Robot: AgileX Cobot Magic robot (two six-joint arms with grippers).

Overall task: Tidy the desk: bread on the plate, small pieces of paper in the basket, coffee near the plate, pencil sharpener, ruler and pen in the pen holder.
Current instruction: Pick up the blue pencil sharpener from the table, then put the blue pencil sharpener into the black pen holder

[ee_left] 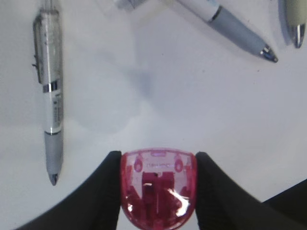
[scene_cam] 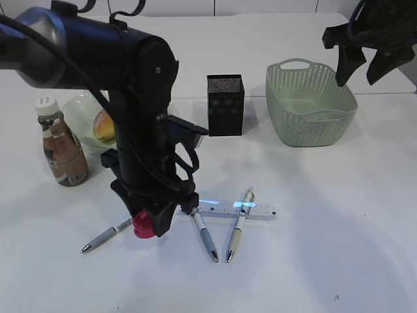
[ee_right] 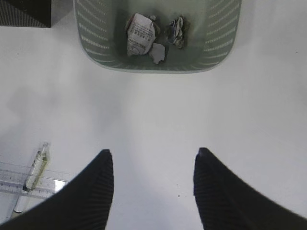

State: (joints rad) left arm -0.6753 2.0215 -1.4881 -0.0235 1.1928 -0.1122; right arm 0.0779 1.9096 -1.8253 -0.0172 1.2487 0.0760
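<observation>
My left gripper is shut on the pink pencil sharpener, low over the table in the exterior view. Three pens lie around it: one on the left, two on the right. The clear ruler lies under the two right pens. The black pen holder stands behind. The bread sits on the plate, with the coffee bottle beside it. My right gripper is open and empty, high near the green basket, which holds paper pieces.
The left arm's bulk stands in front of the plate and hides part of it. In the right wrist view the pen holder's corner shows left of the basket, and the ruler's end lies at the lower left.
</observation>
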